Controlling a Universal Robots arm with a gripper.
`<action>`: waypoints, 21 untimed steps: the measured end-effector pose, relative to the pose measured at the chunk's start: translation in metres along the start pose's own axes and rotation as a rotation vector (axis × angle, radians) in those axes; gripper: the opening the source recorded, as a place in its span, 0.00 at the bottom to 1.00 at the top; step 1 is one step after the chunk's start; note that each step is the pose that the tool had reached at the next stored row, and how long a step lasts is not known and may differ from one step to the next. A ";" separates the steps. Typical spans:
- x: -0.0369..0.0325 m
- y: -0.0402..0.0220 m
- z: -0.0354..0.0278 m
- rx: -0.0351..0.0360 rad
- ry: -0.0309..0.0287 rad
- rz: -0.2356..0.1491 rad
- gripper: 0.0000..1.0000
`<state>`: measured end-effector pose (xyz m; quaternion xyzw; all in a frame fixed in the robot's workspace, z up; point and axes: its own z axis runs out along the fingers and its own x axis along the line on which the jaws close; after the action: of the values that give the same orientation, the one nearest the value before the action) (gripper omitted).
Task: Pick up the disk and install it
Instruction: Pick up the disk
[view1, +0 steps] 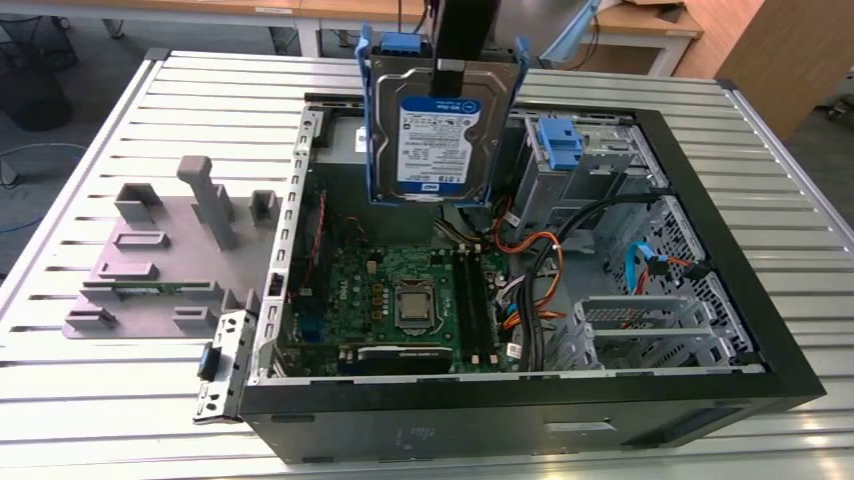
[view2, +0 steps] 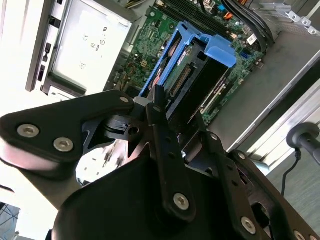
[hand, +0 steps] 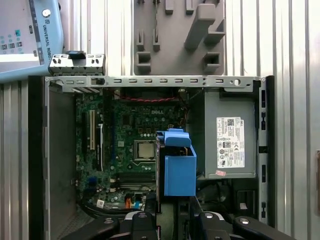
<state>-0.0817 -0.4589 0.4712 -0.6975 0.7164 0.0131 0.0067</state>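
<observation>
Hanging over the open computer case (view1: 534, 405), your gripper (view1: 451, 62) is closed tight on the top of the disk (view1: 438, 130). It looks heavy, hard and slippery, so grip the blue frame (view1: 399, 44).

Slatted table (view1: 94, 400) — computer case (view1: 534, 432), grey fixture (view1: 174, 255)
</observation>
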 end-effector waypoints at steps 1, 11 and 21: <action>0.0009 -0.0001 0.0000 0.0000 -0.0001 0.000 0.35; 0.0093 -0.0016 0.0000 0.0000 0.0000 0.000 0.35; 0.0184 -0.0032 0.0000 0.0000 -0.0001 0.000 0.35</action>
<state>-0.0790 -0.4774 0.4707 -0.6975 0.7164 0.0131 0.0067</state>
